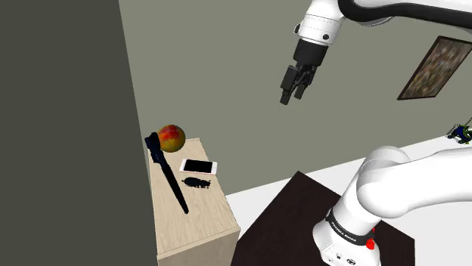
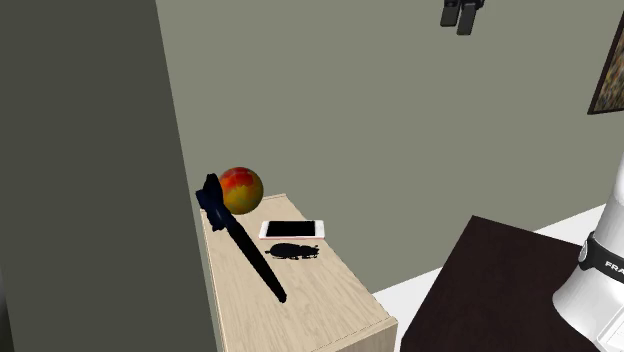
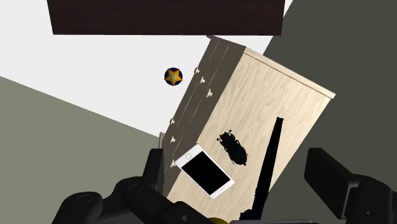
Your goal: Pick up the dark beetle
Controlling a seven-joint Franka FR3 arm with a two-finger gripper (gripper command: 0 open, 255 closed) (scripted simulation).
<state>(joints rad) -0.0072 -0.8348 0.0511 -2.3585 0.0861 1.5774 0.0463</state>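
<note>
Black, small, likely light but brittle-legged, the beetle (image 1: 197, 182) wants the spread fingers (image 3: 331, 175) across its stiff body, phone (image 1: 198, 166) at its twelve o'clock.

Grey-green walls (image 1: 227, 75), white floor (image 3: 95, 63), pale wooden dresser (image 1: 197, 215), framed picture (image 1: 439, 68).

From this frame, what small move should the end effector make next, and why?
Probably lower the open end effector toward the dark beetle. It hangs high above the wooden cabinet, well clear of the beetle, which lies close beside a white phone and a long dark tool, so the descent should centre on the beetle to avoid both.
</note>
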